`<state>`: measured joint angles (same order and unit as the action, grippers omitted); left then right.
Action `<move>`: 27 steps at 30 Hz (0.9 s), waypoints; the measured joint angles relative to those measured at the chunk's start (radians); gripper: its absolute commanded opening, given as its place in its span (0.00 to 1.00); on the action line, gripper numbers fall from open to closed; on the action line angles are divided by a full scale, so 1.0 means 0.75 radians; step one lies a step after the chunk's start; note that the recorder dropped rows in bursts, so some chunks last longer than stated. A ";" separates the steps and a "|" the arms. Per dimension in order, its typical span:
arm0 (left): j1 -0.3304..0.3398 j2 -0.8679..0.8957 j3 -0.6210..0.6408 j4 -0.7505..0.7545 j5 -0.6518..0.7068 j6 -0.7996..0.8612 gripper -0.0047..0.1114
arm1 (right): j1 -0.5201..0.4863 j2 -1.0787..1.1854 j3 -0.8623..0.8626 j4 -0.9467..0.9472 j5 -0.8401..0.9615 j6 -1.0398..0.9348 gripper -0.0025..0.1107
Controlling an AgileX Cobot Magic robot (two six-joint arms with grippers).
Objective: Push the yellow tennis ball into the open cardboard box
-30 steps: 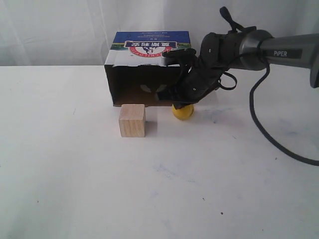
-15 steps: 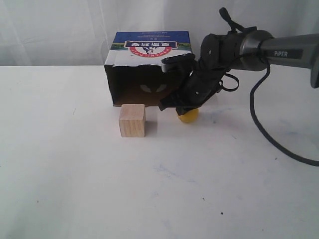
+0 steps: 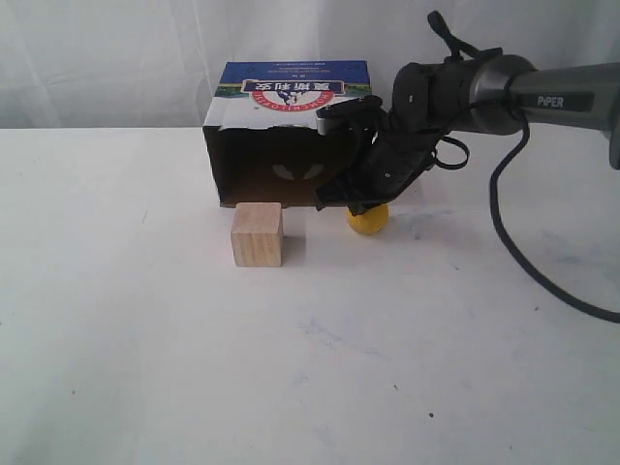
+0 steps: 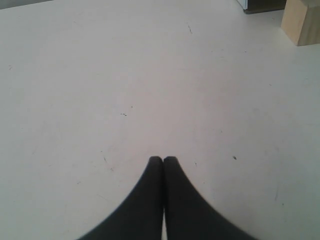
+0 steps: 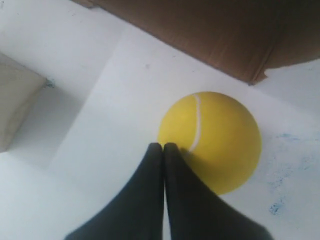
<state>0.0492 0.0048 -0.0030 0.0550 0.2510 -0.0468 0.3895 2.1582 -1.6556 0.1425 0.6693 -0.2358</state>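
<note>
- The open cardboard box point(image 3: 281, 145) lies upper centre, its dark mouth facing front.
- The right gripper point(image 5: 163, 146), jaws pressed together and holding nothing, sits over the ball's left side. I'd bring it round to the ball's right, then nudge slowly left and inward.
- The left gripper point(image 4: 163, 159) is likewise closed and empty.
- The yellow tennis ball point(image 3: 368, 219) is fuzzy with a pale curved seam. It rests outside the box's lower right corner.

Closed claw point(image 5: 163, 146) at yellow tennis ball point(image 5: 220, 131), cardboard box point(image 5: 200, 30) nearby
</note>
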 measured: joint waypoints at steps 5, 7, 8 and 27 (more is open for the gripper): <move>0.000 0.000 0.000 0.000 0.000 0.000 0.04 | 0.000 -0.018 0.003 -0.019 0.007 0.000 0.02; 0.000 0.000 0.000 0.000 0.000 0.000 0.04 | 0.000 -0.027 0.003 -0.022 0.007 0.000 0.02; 0.000 0.000 0.000 0.000 0.000 0.000 0.04 | 0.000 -0.029 0.003 -0.025 0.007 0.000 0.02; 0.000 0.000 0.000 0.000 0.000 0.000 0.04 | -0.060 -0.043 0.003 -0.220 0.009 0.080 0.02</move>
<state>0.0492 0.0048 -0.0030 0.0550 0.2510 -0.0468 0.3448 2.1257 -1.6537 -0.0225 0.6759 -0.1758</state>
